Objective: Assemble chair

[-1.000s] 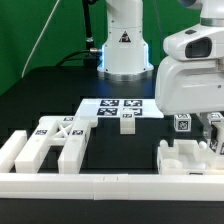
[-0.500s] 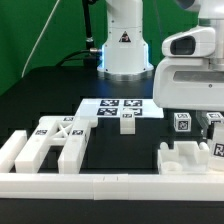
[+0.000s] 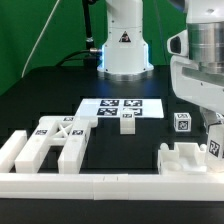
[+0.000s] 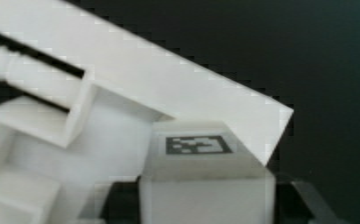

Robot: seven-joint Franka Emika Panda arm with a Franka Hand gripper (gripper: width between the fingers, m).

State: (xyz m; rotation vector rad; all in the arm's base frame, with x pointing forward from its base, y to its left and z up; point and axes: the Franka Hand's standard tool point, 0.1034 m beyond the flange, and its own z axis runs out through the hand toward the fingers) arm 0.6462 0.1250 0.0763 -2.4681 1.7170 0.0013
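The chair is in loose white tagged pieces. My gripper (image 3: 214,138) hangs at the exterior view's right, shut on a small white block (image 3: 213,151) with a tag on its face. Just below it lies a notched white piece (image 3: 183,160) near the front rail. In the wrist view the held block (image 4: 198,185) fills the space between my dark fingers (image 4: 127,197), its tag facing the camera. Beyond it lie a wide white slab (image 4: 177,70) and a framed piece (image 4: 44,130). Whether the block touches the pieces below is not visible.
A frame-shaped group of white pieces (image 3: 45,145) lies at the exterior view's left. A small pegged block (image 3: 127,122) stands by the marker board (image 3: 120,106). Another tagged block (image 3: 182,122) sits near my hand. A long white rail (image 3: 100,182) borders the front. The robot base (image 3: 122,45) is behind.
My hand has turned nearly in place. The held block's tag now shows below the hand. The other pieces have not moved.
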